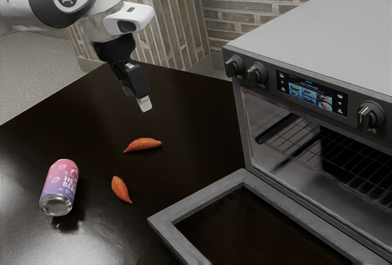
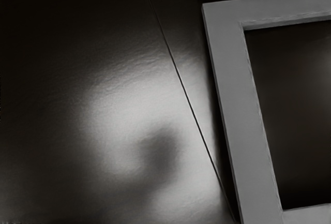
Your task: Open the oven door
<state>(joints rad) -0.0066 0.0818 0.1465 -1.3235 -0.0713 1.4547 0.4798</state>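
Oven door (image 1: 199, 199) folded down, near right in the exterior view; tool (image 1: 144, 103) apart from it, whether spread or pressed together cannot be told; an unneeded downward push could overload the open panel

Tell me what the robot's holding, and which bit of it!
Nothing. The gripper is empty above the table, away from the door, the can and both orange things.
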